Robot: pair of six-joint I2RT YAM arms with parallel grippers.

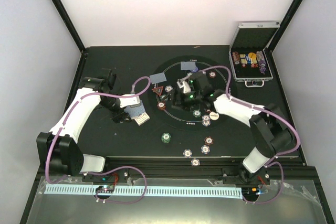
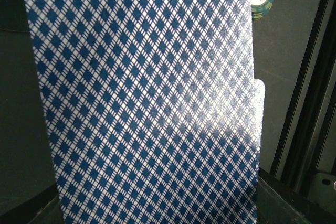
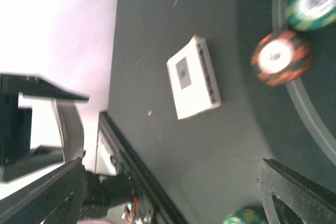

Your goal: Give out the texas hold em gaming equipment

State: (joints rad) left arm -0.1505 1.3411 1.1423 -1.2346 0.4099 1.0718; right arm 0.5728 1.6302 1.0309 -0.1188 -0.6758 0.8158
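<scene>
A blue diamond-backed playing card (image 2: 142,103) fills the left wrist view and hides my left gripper's fingers; a second card's edge (image 2: 260,95) shows behind it. In the top view my left gripper (image 1: 134,109) holds these cards left of the round mat (image 1: 173,120). My right gripper (image 1: 179,98) hangs over the mat's middle, and its black fingers (image 3: 44,198) stand wide apart with nothing between them. Two cards (image 1: 158,77) (image 1: 188,65) lie at the mat's far rim, a red triangular marker (image 1: 157,91) beside them. Chips (image 1: 205,149) and a white button (image 1: 213,115) lie scattered.
A small white box (image 3: 193,77) lies outside the mat line, with a red-brown chip (image 3: 281,56) and a green chip (image 3: 312,3) nearby. A green chip (image 1: 166,137) sits near the front. The open silver case (image 1: 254,59) stands at the back right.
</scene>
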